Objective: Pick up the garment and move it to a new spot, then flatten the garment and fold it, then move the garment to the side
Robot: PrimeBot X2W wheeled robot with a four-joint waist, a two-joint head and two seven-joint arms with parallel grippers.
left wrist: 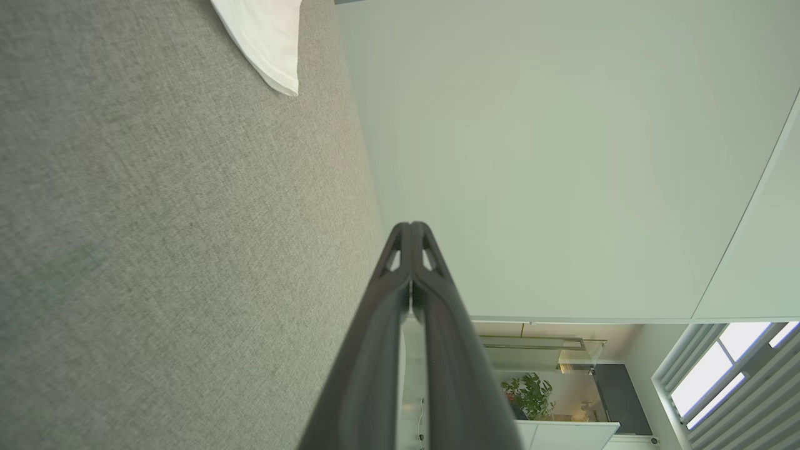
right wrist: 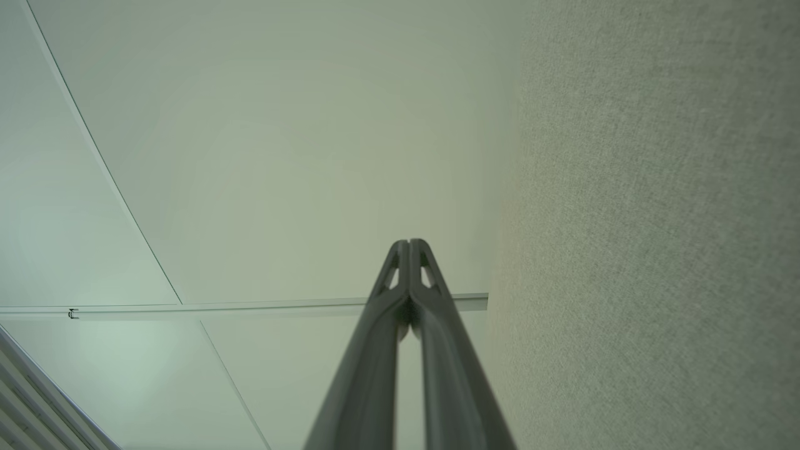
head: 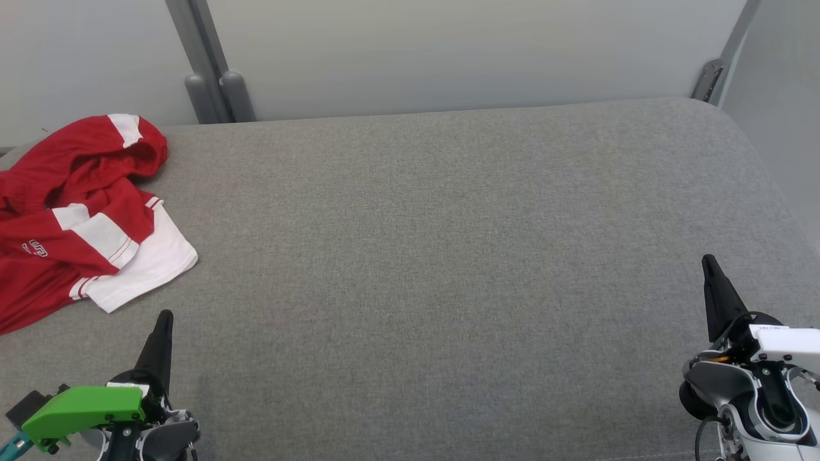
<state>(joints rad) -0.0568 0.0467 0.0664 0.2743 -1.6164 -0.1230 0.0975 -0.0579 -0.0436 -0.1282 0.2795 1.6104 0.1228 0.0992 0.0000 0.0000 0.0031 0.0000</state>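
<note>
A crumpled red and white garment lies at the far left of the grey fabric surface, partly cut off by the head view's left edge. Its white corner shows at the top of the left wrist view. My left gripper is at the lower left, just in front of the garment's white hem and apart from it, fingers pressed together with nothing between them. At the lower right stands my right gripper, far from the garment, shut and empty as well.
Pale wall panels rise behind the grey surface, with a grey metal post at the back left and a hinge bracket at the back right. The surface's right edge curves away near my right arm. A potted plant shows in the distance.
</note>
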